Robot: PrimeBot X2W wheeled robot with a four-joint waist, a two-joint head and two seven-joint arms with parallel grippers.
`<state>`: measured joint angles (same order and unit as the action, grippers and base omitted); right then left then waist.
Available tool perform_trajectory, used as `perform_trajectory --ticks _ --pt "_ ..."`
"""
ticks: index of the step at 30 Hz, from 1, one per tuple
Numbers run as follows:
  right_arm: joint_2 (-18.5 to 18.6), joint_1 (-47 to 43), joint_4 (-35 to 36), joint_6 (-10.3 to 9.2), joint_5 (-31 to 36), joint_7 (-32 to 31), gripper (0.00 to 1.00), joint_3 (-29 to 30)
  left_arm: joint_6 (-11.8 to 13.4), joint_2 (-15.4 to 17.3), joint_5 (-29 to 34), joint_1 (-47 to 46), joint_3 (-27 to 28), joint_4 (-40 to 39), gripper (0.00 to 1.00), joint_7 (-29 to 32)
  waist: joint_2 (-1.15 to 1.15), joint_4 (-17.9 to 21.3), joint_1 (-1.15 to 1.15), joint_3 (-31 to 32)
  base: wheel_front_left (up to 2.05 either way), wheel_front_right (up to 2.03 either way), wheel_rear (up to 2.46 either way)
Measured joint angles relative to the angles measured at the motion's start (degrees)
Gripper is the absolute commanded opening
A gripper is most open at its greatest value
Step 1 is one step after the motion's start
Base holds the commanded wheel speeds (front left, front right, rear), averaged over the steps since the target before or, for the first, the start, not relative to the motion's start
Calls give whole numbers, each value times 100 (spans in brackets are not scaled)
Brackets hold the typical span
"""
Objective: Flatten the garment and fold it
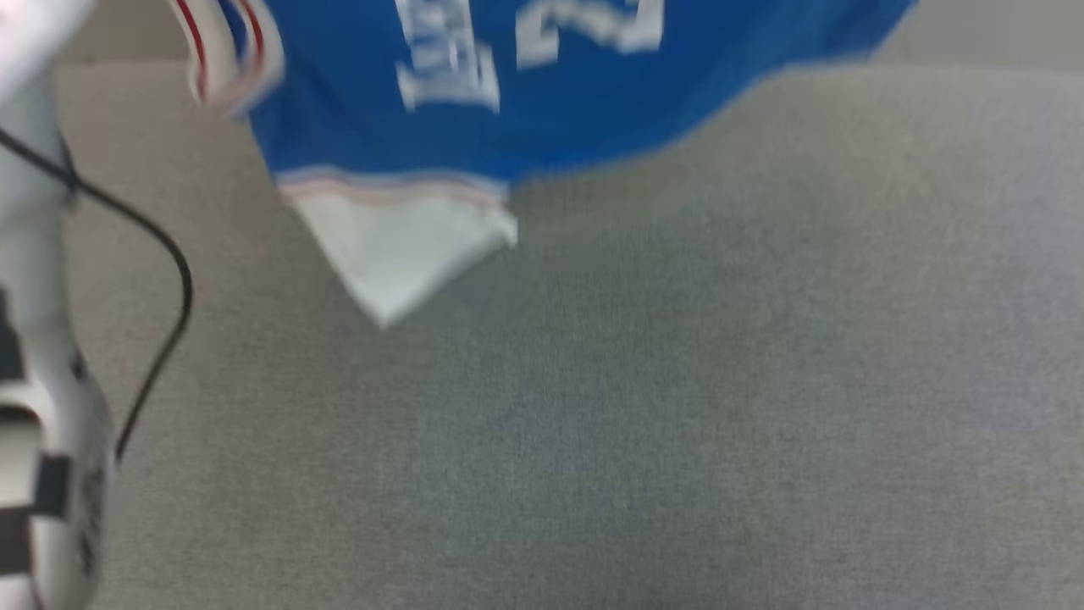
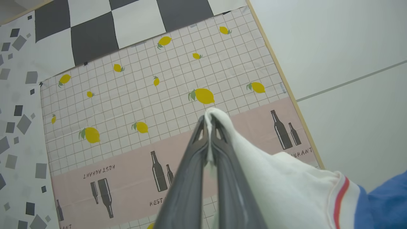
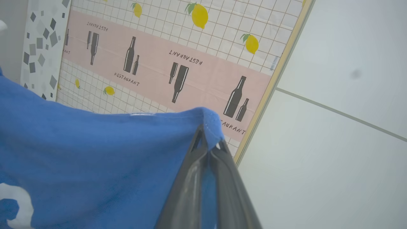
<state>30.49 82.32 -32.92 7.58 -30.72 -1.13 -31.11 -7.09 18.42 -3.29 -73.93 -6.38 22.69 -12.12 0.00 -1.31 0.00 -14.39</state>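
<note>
Overhead, lettering (image 1: 449,68) shows; wrist views show garment (image 2: 286,181) pinched.

Looks like a staged robot test space, not a home. A plain grey felt-like desk (image 1: 677,424) spreads out ahead, with a black cable (image 1: 174,280) looping beside a pale robot arm (image 1: 42,339). Beyond, a patchwork of printed cloths: lemon grid (image 2: 133,95), pink bottle band (image 3: 197,76), checkerboard (image 2: 95,28). A wooden strip (image 2: 286,86) edges them against bare pale panels (image 2: 334,47).
</note>
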Motion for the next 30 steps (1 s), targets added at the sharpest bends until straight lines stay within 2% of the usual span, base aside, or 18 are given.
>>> perform_trajectory --ticks 8,15,23,30 --pt "-320 1717 -511 1 780 203 0 938 -18 62 -9 -2073 -56 753 0 -167 0 36 1 -1025 0 0 0" --pt "-768 2390 -1060 0 1089 534 0 1273 10 89 -9 -2949 -55 1018 0 -235 0 82 1 -1827 0 0 0" --pt "-905 2202 -1467 1 1161 779 0 937 54 229 -52 -2644 -3 1199 0 -243 0 135 2 -2360 0 0 0" --pt "-898 1290 -1596 0 937 999 0 370 52 268 -309 -1344 131 865 0 -244 0 131 1 -2261 0 0 0"
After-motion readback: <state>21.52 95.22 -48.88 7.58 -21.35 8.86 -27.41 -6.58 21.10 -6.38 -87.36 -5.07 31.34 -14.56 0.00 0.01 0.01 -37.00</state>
